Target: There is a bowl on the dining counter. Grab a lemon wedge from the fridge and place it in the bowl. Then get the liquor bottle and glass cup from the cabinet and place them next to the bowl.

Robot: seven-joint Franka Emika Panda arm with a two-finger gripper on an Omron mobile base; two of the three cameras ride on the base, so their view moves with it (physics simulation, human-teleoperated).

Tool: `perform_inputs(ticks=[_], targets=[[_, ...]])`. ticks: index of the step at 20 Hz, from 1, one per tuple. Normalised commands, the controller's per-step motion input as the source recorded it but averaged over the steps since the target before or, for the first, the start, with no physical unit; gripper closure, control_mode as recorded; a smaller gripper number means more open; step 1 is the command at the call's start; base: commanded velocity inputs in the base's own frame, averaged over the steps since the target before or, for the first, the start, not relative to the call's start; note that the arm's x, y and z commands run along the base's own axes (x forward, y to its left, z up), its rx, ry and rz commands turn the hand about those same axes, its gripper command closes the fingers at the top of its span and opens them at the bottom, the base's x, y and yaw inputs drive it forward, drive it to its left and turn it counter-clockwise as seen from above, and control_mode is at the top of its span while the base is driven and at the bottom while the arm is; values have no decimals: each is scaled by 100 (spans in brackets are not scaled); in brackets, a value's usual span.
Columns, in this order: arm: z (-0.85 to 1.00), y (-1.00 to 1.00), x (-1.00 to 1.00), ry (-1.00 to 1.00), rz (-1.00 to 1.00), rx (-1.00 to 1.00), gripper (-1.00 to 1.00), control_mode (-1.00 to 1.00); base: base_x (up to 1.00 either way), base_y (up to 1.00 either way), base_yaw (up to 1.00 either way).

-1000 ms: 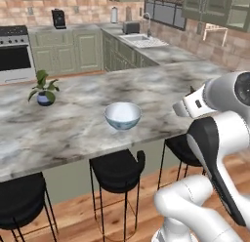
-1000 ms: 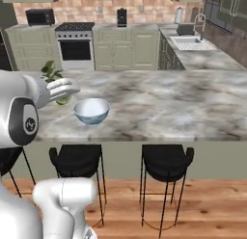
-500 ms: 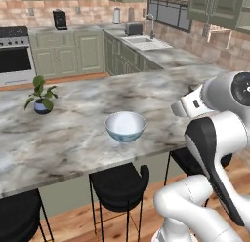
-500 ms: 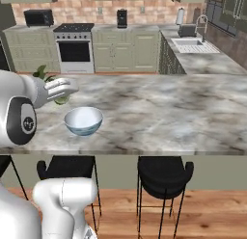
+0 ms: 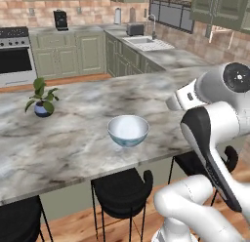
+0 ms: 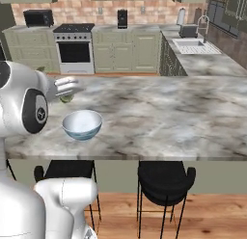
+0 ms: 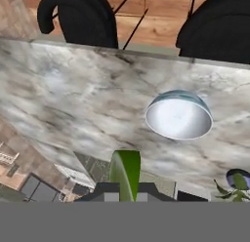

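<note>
In the hand view a green-yellow lemon wedge (image 7: 126,169) stands upright between my gripper's (image 7: 126,188) two dark fingertips, which are shut on it. The gripper hangs above the marble dining counter (image 7: 73,104), a short way from the pale blue bowl (image 7: 178,114). The bowl (image 5: 128,130) sits near the counter's front edge and holds nothing; it is also in the right base view (image 6: 82,124). My hand (image 6: 66,86) hovers over the counter behind and left of the bowl. The liquor bottle and glass cup are out of view.
A small potted plant (image 5: 41,97) stands on the counter left of the bowl. Black stools (image 5: 122,190) (image 6: 164,181) line the counter's near side. The stove (image 6: 75,50) and sink (image 5: 145,41) are along the far walls.
The whole scene has shifted: the base has driven closer along the counter, so the bowl looks nearer. The gripper stays shut on the lemon wedge.
</note>
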Motion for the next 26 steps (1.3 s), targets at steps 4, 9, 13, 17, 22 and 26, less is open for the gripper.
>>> perform_inputs(ticks=[4,9,13,17,22,26], targets=[[-49,34,100,24,9,5,100,-100,0,0,0],[-71,63,100,22,0,-5,100,-100,0,0,0],[-55,52,88,23,1,-5,100,-100,0,0,0],[-63,31,78,26,1,-5,100,-100,0,0,0],[-64,8,80,27,0,-2,100,-100,0,0,0],[-64,0,50,15,4,0,100,-100,0,0,0]])
